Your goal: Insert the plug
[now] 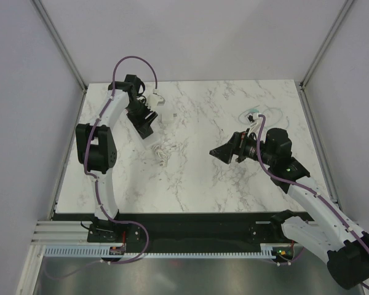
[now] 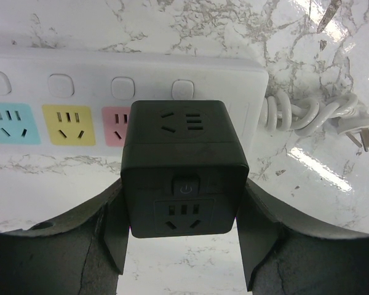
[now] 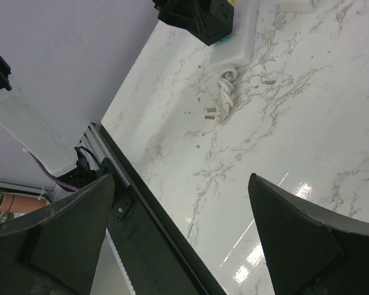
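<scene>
The plug is a black cube adapter (image 2: 183,169) with sockets and a power button on its faces. My left gripper (image 2: 183,212) is shut on it, one finger on each side. The cube stands over the right end of a white power strip (image 2: 61,74), just right of the strip's blue, yellow and pink sockets. Its prongs are hidden, so I cannot tell whether they are seated. From above, the left gripper (image 1: 144,120) is at the table's back left. My right gripper (image 1: 220,152) hovers open over mid-table, with nothing between its fingers (image 3: 295,233).
The strip's coiled white cord (image 2: 307,114) ends in a loose three-pin plug (image 2: 360,132) on the marble, also seen from above (image 1: 162,153). A clear plastic item (image 1: 258,114) lies at the back right. A black rail (image 1: 184,221) runs along the near edge.
</scene>
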